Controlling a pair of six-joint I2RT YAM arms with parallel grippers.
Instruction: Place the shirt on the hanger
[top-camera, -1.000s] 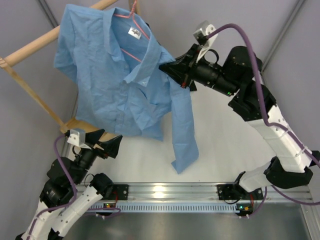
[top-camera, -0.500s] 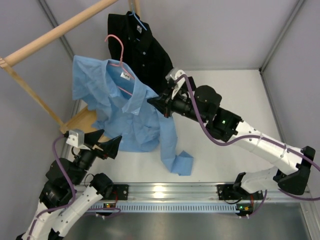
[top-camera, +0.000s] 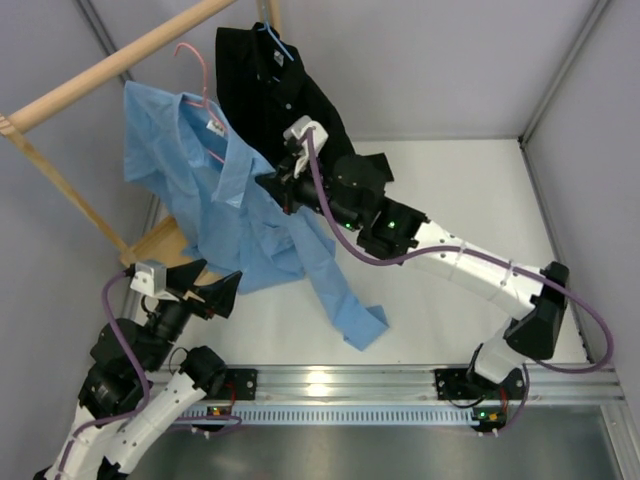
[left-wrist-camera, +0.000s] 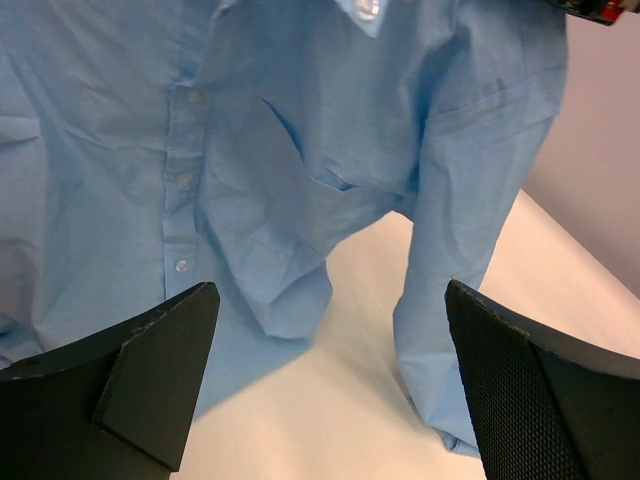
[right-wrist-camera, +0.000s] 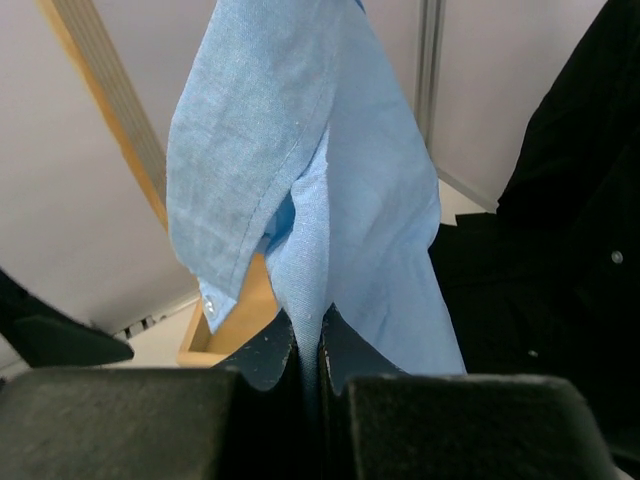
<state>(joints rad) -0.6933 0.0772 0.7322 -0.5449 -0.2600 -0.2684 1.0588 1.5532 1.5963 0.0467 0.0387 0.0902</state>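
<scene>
The light blue shirt (top-camera: 215, 205) hangs in the air on the pink wire hanger (top-camera: 193, 62), whose hook stands by the wooden rail; one sleeve end (top-camera: 362, 322) touches the table. My right gripper (top-camera: 272, 186) is shut on a fold of the shirt near its right shoulder, seen pinched between the jaws in the right wrist view (right-wrist-camera: 308, 345). My left gripper (top-camera: 218, 290) is open and empty, low at the front left; in the left wrist view (left-wrist-camera: 330, 380) the shirt's front (left-wrist-camera: 200, 180) hangs ahead of it.
A black shirt (top-camera: 285, 95) hangs on a blue hanger (top-camera: 275, 38) behind the right gripper. A wooden rail (top-camera: 110, 65) with a wooden post and base (top-camera: 170, 240) stands at the left. Grey walls close in the table.
My right gripper has carried the shirt and hanger down, then left and up toward the wooden rail. The black shirt has come into view. The left arm has not moved.
</scene>
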